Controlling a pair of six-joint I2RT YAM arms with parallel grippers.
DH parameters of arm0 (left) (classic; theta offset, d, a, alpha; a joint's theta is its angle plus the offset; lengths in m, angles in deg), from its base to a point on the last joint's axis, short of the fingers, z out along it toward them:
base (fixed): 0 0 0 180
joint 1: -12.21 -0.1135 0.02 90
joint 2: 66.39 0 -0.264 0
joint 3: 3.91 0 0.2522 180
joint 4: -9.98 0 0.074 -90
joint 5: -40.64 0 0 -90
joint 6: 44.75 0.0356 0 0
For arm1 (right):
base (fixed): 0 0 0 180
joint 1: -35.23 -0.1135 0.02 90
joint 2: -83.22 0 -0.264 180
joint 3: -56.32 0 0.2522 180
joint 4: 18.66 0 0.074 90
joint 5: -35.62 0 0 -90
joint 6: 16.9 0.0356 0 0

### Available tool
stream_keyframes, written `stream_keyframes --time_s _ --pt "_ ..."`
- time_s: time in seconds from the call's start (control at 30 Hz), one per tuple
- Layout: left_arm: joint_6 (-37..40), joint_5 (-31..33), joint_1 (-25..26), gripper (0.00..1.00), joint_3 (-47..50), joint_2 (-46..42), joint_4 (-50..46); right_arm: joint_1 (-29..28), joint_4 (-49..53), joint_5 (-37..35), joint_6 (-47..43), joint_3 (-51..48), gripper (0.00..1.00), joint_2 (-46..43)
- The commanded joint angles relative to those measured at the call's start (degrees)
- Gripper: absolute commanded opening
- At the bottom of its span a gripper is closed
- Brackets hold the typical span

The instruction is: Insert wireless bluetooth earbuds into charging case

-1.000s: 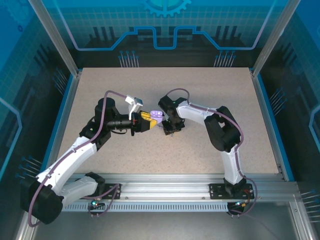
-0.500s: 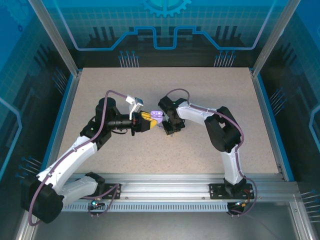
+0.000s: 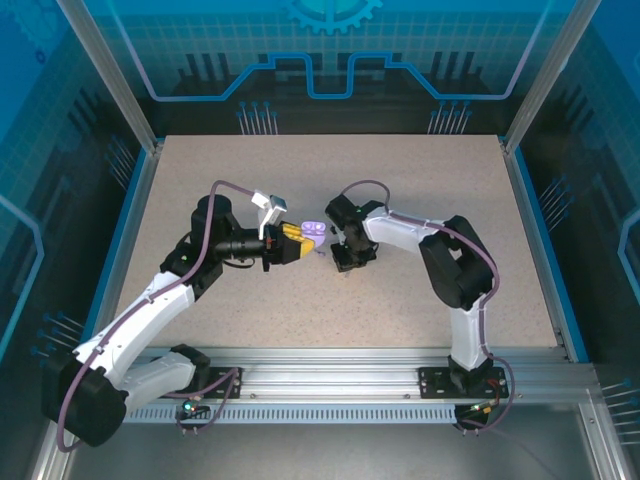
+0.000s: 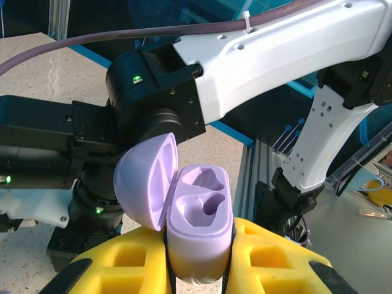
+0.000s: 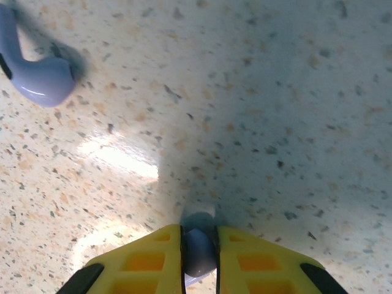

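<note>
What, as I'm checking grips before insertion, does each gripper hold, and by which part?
Left gripper: charging case, by its lower body. Right gripper: an earbud; which part cannot be told.

Smooth plastic charging case (image 4: pixel 199 239), glossy plastic earbud (image 5: pixel 43 82)

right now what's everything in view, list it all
charging case: one, lavender, lid open and both sockets empty, clamped in the left tool
held earbud: one, lavender, pinched between the right tool's fingers just above the table
loose earbud: one, lavender, lying on the table ahead of the right tool
table: one, speckled beige, under both arms
rail: one, silver metal, along the near edge
back panels: blue, behind the table
arms: two, white and black, left arm, right arm
left tool: yellow fingers, shut on the case
right tool: yellow fingers, shut on an earbud
</note>
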Motion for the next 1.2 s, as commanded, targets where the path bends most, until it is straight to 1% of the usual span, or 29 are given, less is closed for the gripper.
stream_keyframes --time_s 0.0,0.33,0.5,0.63,0.83,1.0,1.17 --pt "-0.59 -0.36 -0.48 0.20 -0.43 0.50 1.59 1.91 -1.80 1.85 1.50 -1.99 0.17 -3.58" --pt "-1.85 1.24 -0.40 0.20 -0.57 3.24 1.76 6.63 -7.81 4.95 3.49 -7.90 0.17 -8.73" --pt "-3.06 4.40 -0.33 0.21 -0.64 6.47 1.56 8.49 -10.27 6.02 4.00 -10.25 0.16 -10.73" --pt "-4.35 5.17 0.15 0.19 -0.27 10.48 2.20 9.59 -12.72 6.94 4.69 -12.54 0.16 -12.92" --pt "-7.83 5.08 0.81 0.19 3.69 15.23 11.69 11.06 -15.43 7.95 5.17 -15.15 0.16 -18.22" --pt "-8.26 4.56 1.77 0.19 3.99 19.02 14.13 11.72 -17.56 8.66 4.95 -16.42 0.16 -24.97" --pt "-8.15 4.68 2.82 0.19 2.97 22.51 14.91 11.71 -18.46 9.53 4.20 -16.24 0.16 -29.43"
